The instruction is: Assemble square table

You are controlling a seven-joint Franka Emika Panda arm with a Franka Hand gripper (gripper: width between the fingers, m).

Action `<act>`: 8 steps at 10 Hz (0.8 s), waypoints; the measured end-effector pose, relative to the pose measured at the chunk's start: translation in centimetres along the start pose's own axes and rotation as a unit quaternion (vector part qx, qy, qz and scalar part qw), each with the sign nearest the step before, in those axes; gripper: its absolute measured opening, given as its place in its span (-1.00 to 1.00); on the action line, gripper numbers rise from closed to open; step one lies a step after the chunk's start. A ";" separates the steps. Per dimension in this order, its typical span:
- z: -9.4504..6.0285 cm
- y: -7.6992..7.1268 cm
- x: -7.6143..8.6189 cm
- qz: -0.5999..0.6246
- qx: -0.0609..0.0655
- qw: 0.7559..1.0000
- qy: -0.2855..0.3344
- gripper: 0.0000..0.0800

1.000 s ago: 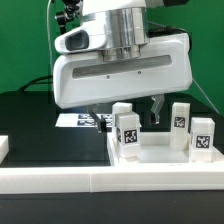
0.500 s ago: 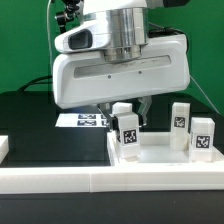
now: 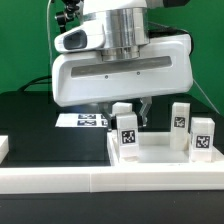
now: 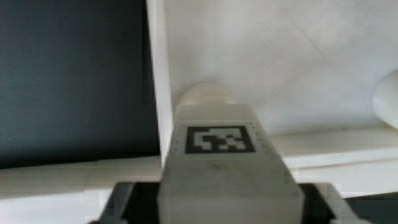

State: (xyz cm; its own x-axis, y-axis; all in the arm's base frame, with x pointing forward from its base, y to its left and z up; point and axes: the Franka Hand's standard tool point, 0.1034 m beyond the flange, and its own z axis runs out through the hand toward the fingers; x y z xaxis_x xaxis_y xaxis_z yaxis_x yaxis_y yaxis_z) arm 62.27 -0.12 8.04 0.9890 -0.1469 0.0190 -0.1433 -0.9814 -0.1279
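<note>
My gripper (image 3: pixel 122 112) is lowered over a white tagged leg (image 3: pixel 121 108) and is shut on it. In the wrist view this leg (image 4: pixel 222 140) stands upright and fills the gap between my dark fingers (image 4: pixel 135 203), at my gripper (image 4: pixel 222 203). A second leg (image 3: pixel 128 136) stands just behind it. Two more legs (image 3: pixel 181 117) (image 3: pixel 203 137) stand at the exterior view's right. All of them rest on the white square slab (image 3: pixel 160 156), whose edge shows in the wrist view (image 4: pixel 267 50).
The long white low wall (image 3: pixel 70 180) runs along the front. The marker board (image 3: pixel 82 120) lies on the black table behind my gripper, at the exterior view's left. A white block end (image 3: pixel 4 147) shows at the left edge.
My finger on the exterior view's right has moved inward toward the leg, from apart to against it. Since half a second ago my gripper and the leg have turned slightly.
</note>
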 end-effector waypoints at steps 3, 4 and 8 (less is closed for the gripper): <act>0.0 0.0 -0.1 0.161 0.004 0.987 0.005 -0.28; 0.1 0.0 -0.1 0.229 0.005 0.973 0.006 -0.28; 0.2 -0.1 -0.1 0.420 0.009 0.908 0.007 -0.27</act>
State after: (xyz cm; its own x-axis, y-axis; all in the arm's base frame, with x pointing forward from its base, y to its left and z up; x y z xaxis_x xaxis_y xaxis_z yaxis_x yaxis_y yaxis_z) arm 62.17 0.01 7.90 0.5308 -0.8437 -0.0805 -0.8455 -0.5205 -0.1193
